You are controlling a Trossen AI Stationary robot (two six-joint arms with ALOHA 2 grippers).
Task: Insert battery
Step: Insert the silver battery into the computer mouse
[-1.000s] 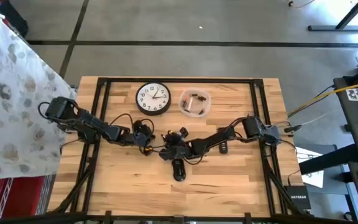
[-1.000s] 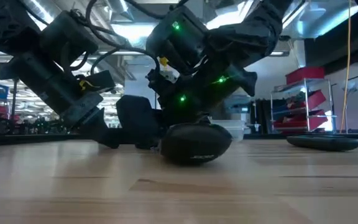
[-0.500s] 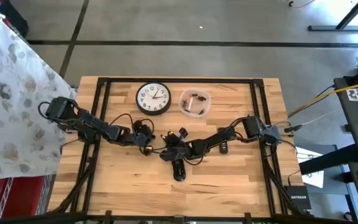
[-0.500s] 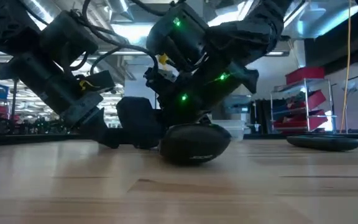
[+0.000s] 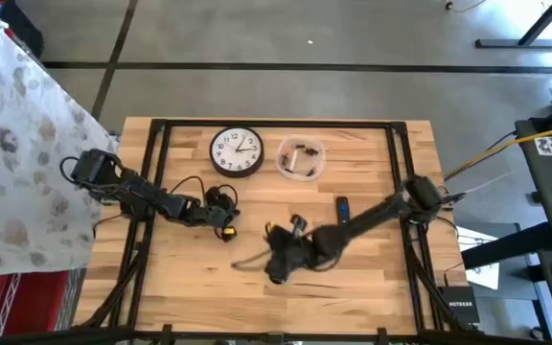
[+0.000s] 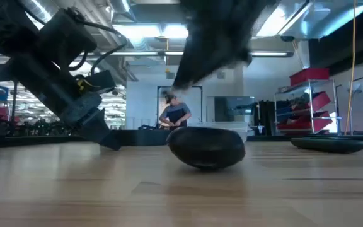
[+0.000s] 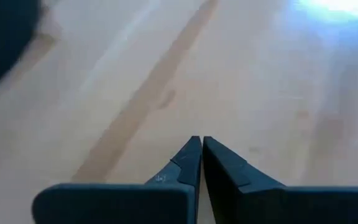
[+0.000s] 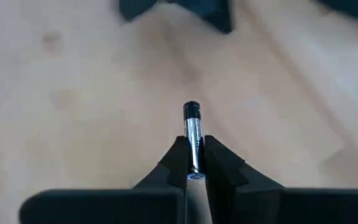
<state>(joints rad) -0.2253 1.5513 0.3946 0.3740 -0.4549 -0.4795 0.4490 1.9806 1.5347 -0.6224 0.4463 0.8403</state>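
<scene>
1. My right gripper point(image 8: 194, 163) is clamped on a battery point(image 8: 192, 134), which sticks out past the fingertips above bare wood.
2. From above, I see that arm low over the table point(image 5: 372, 278), beside the black object point(image 6: 207, 147) (near the front edge).
3. My left gripper point(image 7: 201, 152) is pinched closed and empty, resting at the table's left-centre.

My right gripper point(image 8: 194, 163) pinches a battery point(image 8: 192, 134), arm stretched low across the table. My left gripper point(image 7: 201, 154) rests closed, angled down.
</scene>
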